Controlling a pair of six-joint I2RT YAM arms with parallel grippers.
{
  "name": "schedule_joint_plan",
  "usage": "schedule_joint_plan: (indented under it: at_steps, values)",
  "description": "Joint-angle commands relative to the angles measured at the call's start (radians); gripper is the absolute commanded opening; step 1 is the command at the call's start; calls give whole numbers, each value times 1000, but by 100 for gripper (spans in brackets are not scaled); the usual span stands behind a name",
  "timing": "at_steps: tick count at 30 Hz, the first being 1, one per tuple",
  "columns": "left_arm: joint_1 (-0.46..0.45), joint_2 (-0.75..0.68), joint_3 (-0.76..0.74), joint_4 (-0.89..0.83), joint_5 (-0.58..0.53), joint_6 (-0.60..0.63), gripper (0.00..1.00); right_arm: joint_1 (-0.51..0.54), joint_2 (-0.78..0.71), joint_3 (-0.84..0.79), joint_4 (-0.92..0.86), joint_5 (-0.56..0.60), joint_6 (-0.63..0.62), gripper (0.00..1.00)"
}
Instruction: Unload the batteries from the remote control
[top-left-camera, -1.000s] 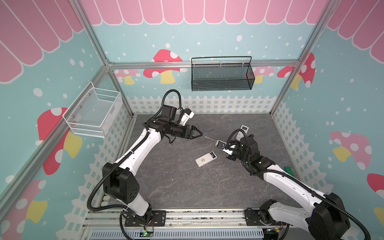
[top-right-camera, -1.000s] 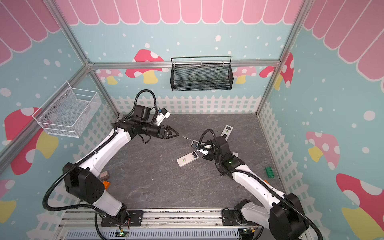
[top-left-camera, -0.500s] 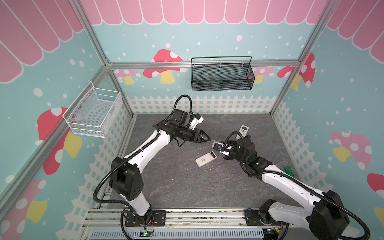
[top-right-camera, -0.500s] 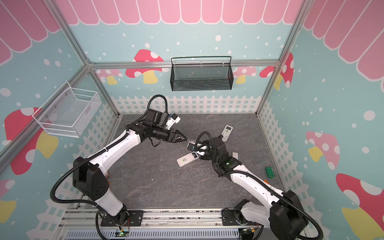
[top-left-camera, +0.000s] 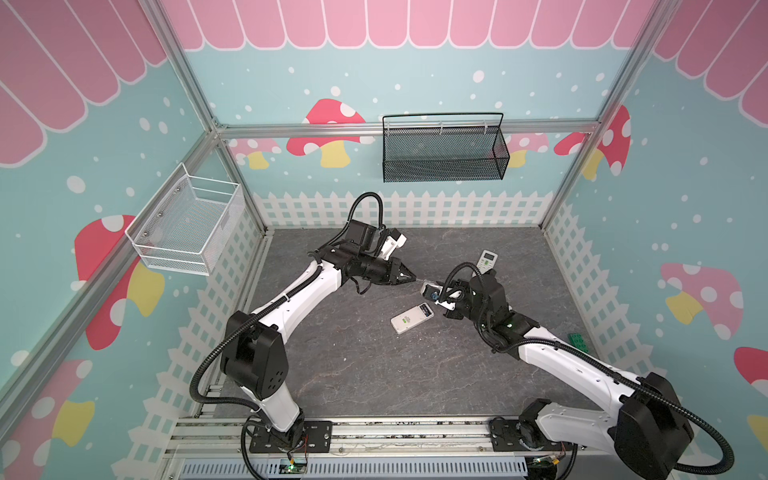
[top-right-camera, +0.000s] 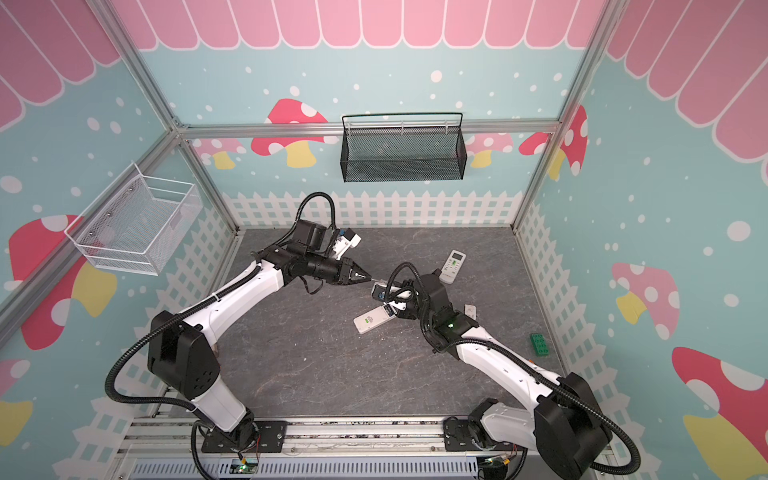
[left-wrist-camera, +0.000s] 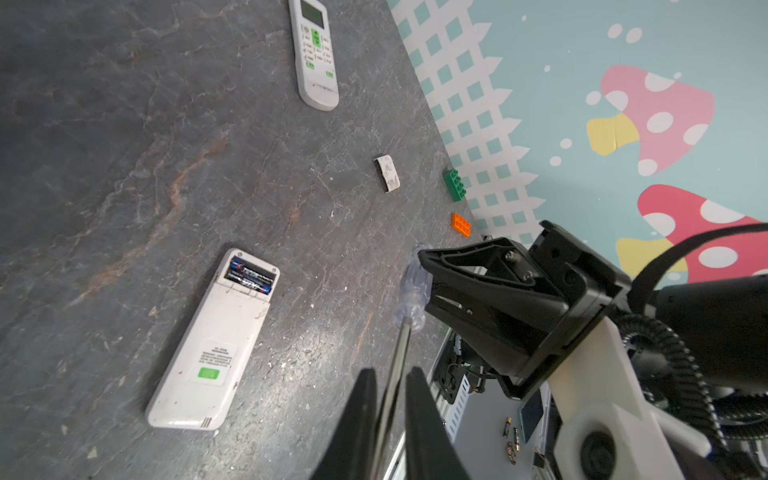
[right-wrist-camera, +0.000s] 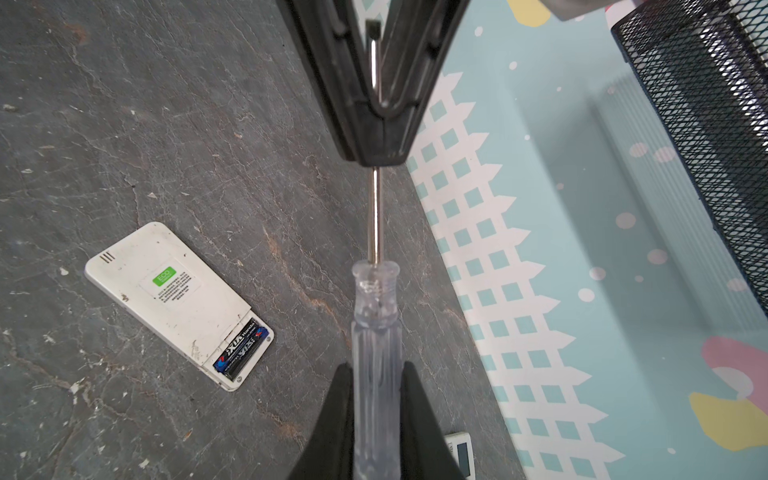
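Left wrist view: the left gripper (left-wrist-camera: 390, 374), open a second ago, now pinches the steel shaft of the clear-handled screwdriver (left-wrist-camera: 412, 291) while the right gripper (right-wrist-camera: 377, 370) clamps its handle. Black batteries (left-wrist-camera: 249, 277) sit untouched in the open bay of the white remote control (left-wrist-camera: 208, 353).

A white remote control (left-wrist-camera: 210, 345) is seen lying flat and face down on the grey table (left-wrist-camera: 104, 124). In both top views the remote control (top-left-camera: 411, 318) (top-right-camera: 373, 320) is found near the table's middle, set at a slant. A green sticker (left-wrist-camera: 208, 372) is carried on its back. One end of the back is open, and two black batteries (left-wrist-camera: 249, 277) with blue and red markings are seated there side by side, laid crosswise.
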Motion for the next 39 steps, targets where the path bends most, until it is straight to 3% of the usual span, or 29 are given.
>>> schedule_joint_plan:
  at_steps: [1,3,6,9,12,16,26,31,34,39]
  values:
    - [-1,-6,-13,6,-8,-1,0,8,2,32,25,-8,10,0]
    - [6,-11,-12,1,-6,5,0,7,-7,34,7,-23,11,6]
    - [31,-35,-21,-8,-8,22,0,5,-45,16,-17,-32,35,35]
    - [77,-66,-39,-5,-9,35,0,-1,-91,-8,-29,-69,103,54]
    - [117,-87,-56,16,6,39,0,-21,-109,-14,-23,-113,252,67]
    - [166,-119,-91,58,40,38,0,-83,-91,3,1,-213,512,74]
    - [288,-207,-302,401,245,-140,0,-220,86,52,232,-630,1141,74]
    - [295,-214,-352,479,312,-118,0,-237,192,-5,540,-775,1522,67]
    - [295,-212,-370,529,332,-136,0,-237,249,-10,704,-839,1675,64]
    - [291,-204,-414,688,392,-223,0,-237,310,-5,882,-903,1796,64]
